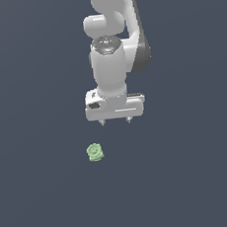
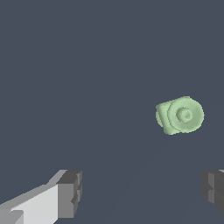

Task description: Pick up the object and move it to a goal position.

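Observation:
The object (image 1: 95,152) is a small pale green blocky piece with a round ringed face, lying on the dark grey floor. In the wrist view the object (image 2: 180,115) shows its ringed face clearly. My white gripper (image 1: 116,120) hangs above the floor, higher in the exterior view than the object and toward the exterior view's right of it. Its two short fingers stand wide apart with nothing between them. In the wrist view the grey fingertips (image 2: 70,194) of the gripper (image 2: 141,190) frame bare floor, and the object lies outside that gap.
The white arm (image 1: 112,36) rises from the gripper to the top of the exterior view. A flat dark grey floor (image 1: 191,176) spreads all around with no other objects showing.

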Controlling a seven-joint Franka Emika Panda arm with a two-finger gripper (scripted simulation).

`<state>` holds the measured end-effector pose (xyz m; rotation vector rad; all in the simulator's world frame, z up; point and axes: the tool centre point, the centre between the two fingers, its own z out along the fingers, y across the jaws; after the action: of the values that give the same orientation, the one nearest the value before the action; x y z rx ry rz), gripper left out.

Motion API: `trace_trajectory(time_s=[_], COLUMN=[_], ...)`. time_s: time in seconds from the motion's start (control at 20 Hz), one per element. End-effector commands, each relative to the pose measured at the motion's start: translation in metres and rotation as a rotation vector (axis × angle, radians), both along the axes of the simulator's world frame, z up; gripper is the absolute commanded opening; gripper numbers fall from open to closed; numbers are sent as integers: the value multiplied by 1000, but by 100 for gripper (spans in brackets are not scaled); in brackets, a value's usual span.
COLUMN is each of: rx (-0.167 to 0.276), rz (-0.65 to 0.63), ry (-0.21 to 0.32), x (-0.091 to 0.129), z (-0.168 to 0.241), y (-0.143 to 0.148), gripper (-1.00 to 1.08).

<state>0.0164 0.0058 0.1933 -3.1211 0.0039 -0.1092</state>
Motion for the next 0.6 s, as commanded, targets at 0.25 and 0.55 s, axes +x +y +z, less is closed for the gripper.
trace_trajectory(time_s=[0.25,0.55], rx=[4,9], rz=[22,40], ry=[-8,-16], x=[3,5], z=[10,19], y=[8,15], gripper=[100,100])
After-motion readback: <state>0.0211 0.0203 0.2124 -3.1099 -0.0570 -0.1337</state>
